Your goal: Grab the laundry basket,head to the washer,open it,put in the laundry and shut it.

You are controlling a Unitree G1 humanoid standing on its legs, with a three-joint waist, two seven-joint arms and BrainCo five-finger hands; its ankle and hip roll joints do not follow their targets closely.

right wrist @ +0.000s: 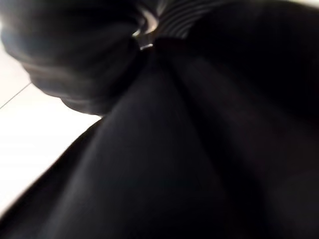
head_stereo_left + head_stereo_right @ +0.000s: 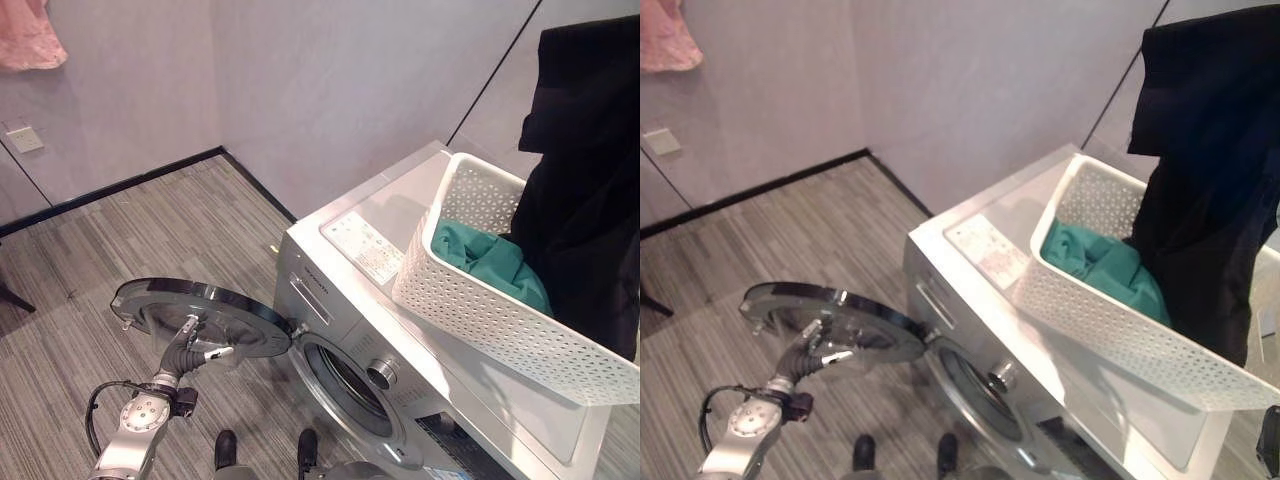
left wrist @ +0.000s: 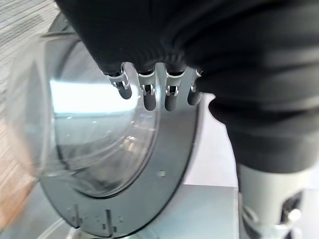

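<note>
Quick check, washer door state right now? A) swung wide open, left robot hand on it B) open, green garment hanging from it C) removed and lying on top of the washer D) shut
A: the washer door stands swung wide open from the washer, drum opening exposed, with the left robot hand against its glass; the green garment lies in the laundry basket.

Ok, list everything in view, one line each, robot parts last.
Washer: one, white, front loader by the wall.
Washer door: one, dark rim with glass bowl, swung wide open.
Laundry basket: one, white, perforated, on top of the washer.
Teal garment: one, teal, inside the basket.
Dark garment: one, black, hanging above the basket's far end.
Pink cloth: one, pink, hanging on the wall.
Wall plate: one, white, low on the wall.
Left robot hand: fingers straight, against the open door.
</note>
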